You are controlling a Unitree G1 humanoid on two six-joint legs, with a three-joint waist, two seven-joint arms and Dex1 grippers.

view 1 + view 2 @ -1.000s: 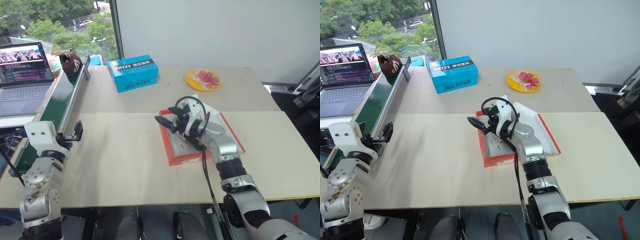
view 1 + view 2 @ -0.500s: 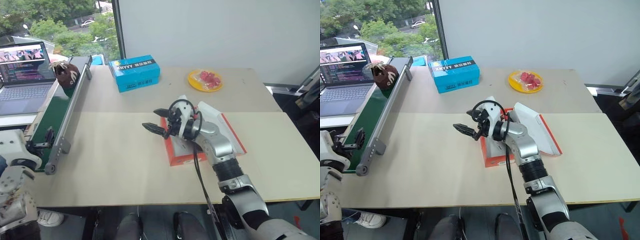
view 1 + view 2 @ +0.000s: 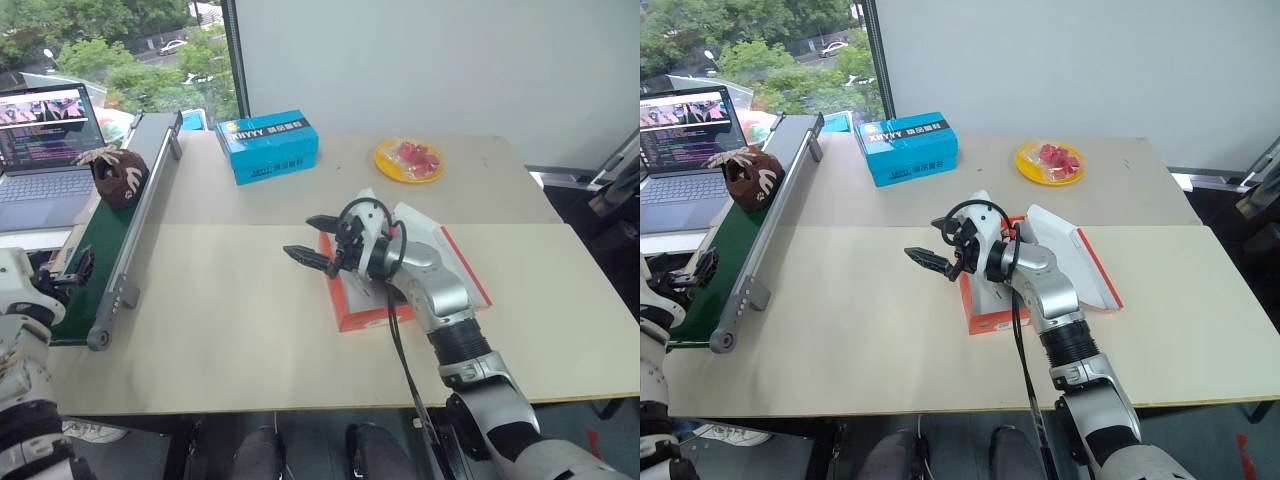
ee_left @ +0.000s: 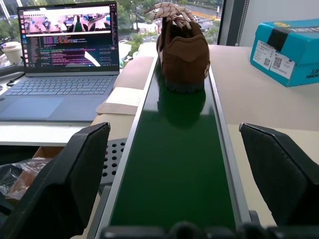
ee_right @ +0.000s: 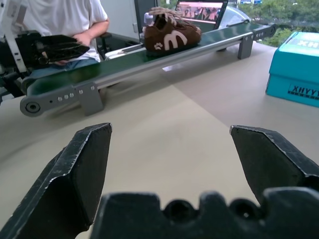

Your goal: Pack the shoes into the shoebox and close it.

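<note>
One dark brown shoe (image 3: 115,172) with pale laces stands on the green conveyor belt (image 3: 100,235) at the table's left side; it is also in the left wrist view as the shoe (image 4: 183,50). My left gripper (image 3: 78,266) is open at the belt's near end, a good way short of the shoe. The orange-red shoebox (image 3: 366,312) lies open at mid-table, its white lid (image 3: 440,240) tipped back to the right. My right gripper (image 3: 303,237) hovers open and empty over the box's left edge, pointing left toward the belt. My right forearm hides most of the box's inside.
A blue box with white lettering (image 3: 267,145) and a yellow plate (image 3: 407,158) of red pieces sit at the table's far side. A laptop (image 3: 45,140) stands left of the belt. A person in a white shirt (image 5: 65,20) sits beyond the belt.
The shoe has travelled along the belt toward me. My left gripper has swung left to the belt's near end. My right gripper has shifted a little left, off the box.
</note>
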